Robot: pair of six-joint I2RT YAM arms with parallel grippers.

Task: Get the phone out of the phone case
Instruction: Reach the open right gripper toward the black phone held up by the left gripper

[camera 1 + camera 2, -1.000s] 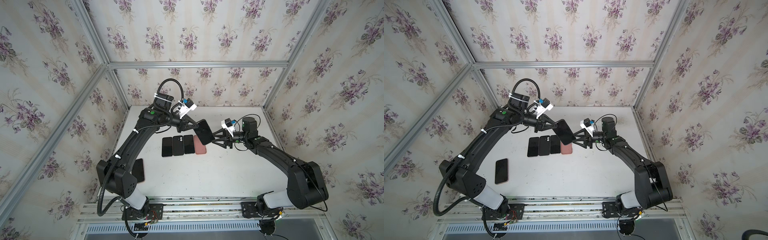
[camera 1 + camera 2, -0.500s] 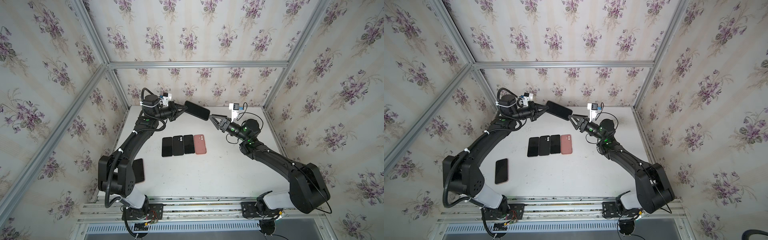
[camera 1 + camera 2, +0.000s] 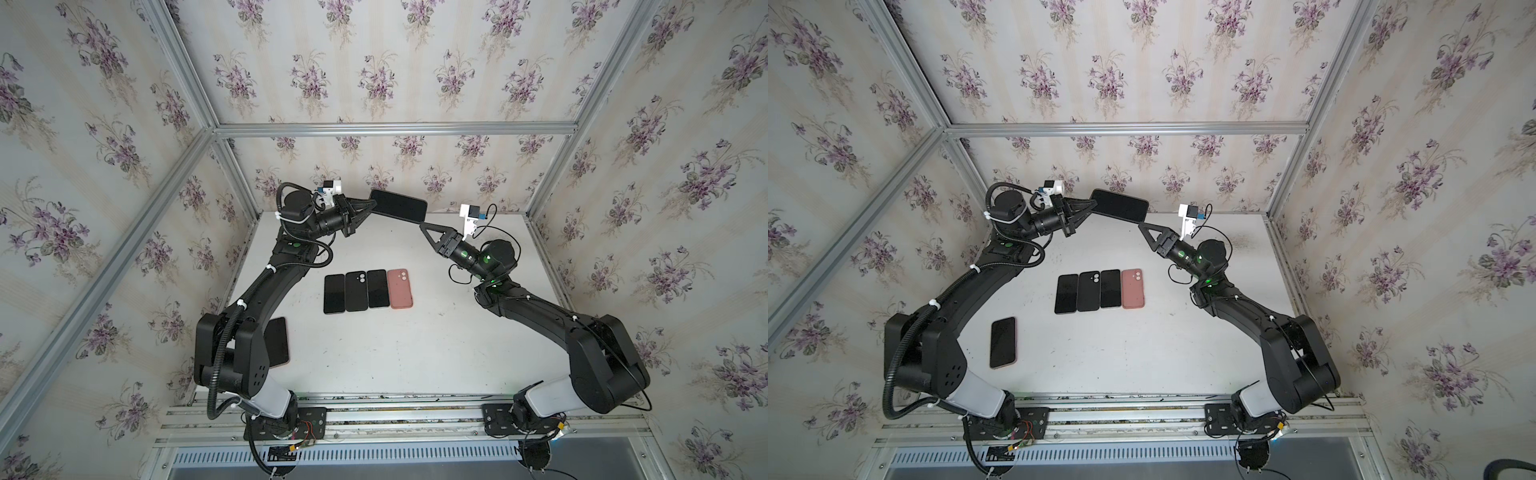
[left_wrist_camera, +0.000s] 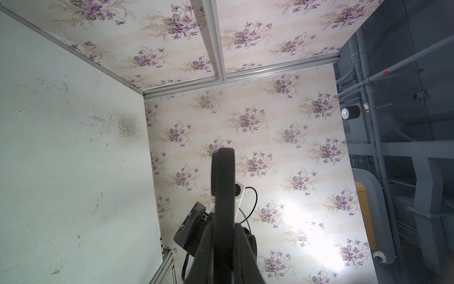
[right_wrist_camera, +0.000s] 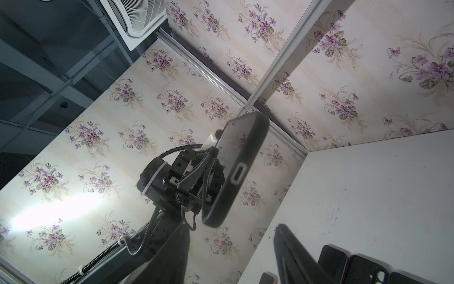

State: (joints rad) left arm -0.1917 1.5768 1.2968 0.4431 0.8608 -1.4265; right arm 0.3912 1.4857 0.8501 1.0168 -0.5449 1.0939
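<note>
In both top views a phone in a black phone case (image 3: 399,205) (image 3: 1119,205) is held level in the air near the back wall. My left gripper (image 3: 372,203) (image 3: 1092,203) is shut on its left end. The left wrist view shows the cased phone (image 4: 222,184) edge-on between the fingers of the left gripper (image 4: 222,226). My right gripper (image 3: 424,226) (image 3: 1142,226) is open just below the phone's right end. In the right wrist view the phone (image 5: 239,167) shows its screen and charging-port cutout, just beyond the tips of the right gripper (image 5: 231,227), apart from them.
On the white table (image 3: 415,353) lies a row: a black phone (image 3: 334,293), a black case with camera holes (image 3: 356,291), another black phone (image 3: 377,289) and a pink case (image 3: 400,288). One more dark phone (image 3: 1003,341) lies near the left arm's base.
A second ago both grippers were high over the table with the phone. Both have since risen towards the back wall, the phone now lying level. The right jaws have widened slightly.
</note>
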